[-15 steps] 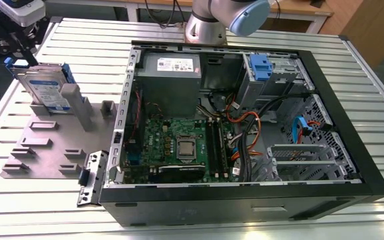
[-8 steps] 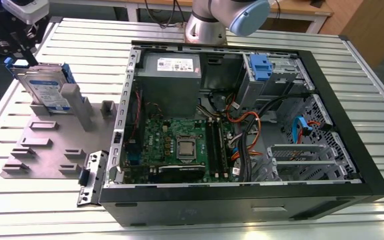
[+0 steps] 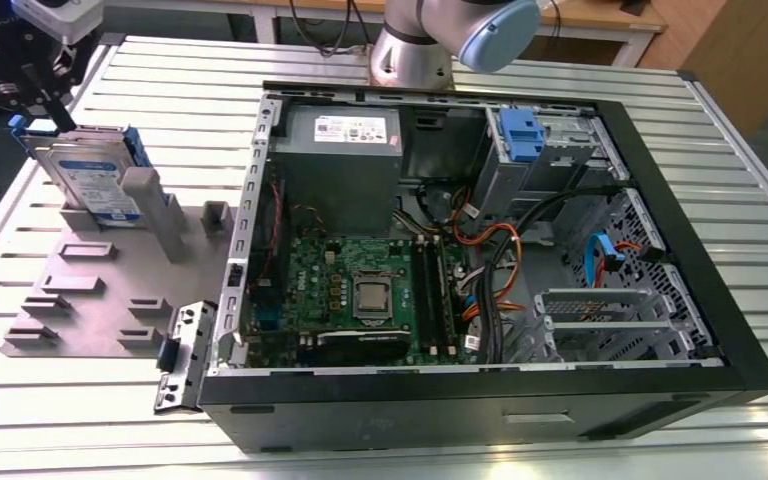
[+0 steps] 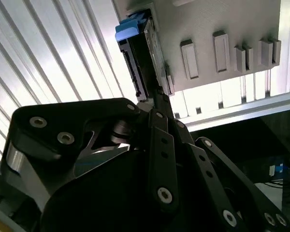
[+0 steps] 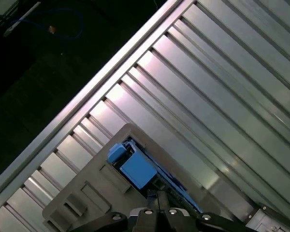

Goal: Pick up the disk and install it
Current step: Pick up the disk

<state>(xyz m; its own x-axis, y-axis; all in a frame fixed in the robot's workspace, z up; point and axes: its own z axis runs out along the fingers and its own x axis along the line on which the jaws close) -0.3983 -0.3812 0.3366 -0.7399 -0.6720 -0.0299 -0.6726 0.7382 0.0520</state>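
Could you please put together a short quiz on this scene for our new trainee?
1. True or false: the disk stands on edge in the grey fixture plate, outside the computer case.
2. In the exterior view, the grey fixture plate lies: A) on the view's left of the computer case; B) on the view's right of it; C) inside it.
3. Short answer: in the exterior view, which thing is the gripper nearest to?

Key: 1 true; 2 A; 3 the disk.
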